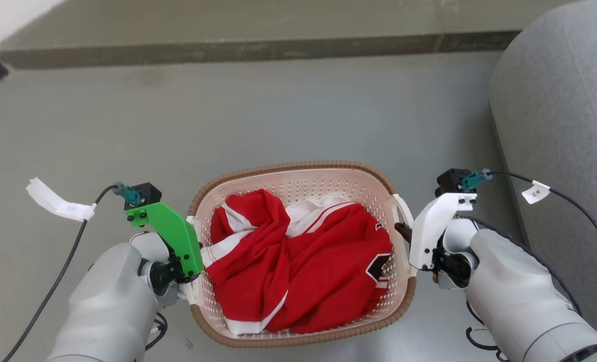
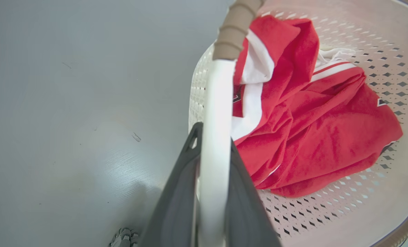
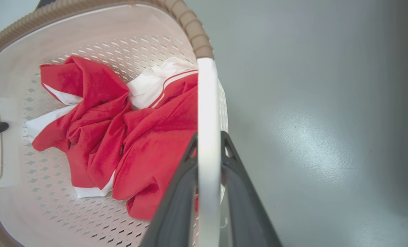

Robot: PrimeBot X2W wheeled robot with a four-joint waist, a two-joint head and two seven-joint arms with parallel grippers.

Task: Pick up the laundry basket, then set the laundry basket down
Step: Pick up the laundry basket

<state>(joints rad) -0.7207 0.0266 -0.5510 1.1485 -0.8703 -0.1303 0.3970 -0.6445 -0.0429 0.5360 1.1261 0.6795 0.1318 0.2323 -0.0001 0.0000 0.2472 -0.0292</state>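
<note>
Garment [image 1: 298, 261] in laundry basket [image 1: 298, 166]; sofa [image 1: 555, 100] right; ledge [image 1: 228, 50] behind.

One laundry basket [image 1: 298, 168], one red garment [image 1: 308, 261], one left end effector [image 2: 213, 137], one right end effector [image 3: 209, 139]

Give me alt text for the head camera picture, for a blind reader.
Seen from above, a cream laundry basket with a brown rim holds a crumpled red and white garment, and the left gripper and right gripper each clamp one of its white side handles. Grey floor lies below, grey upholstered furniture at right.
</note>
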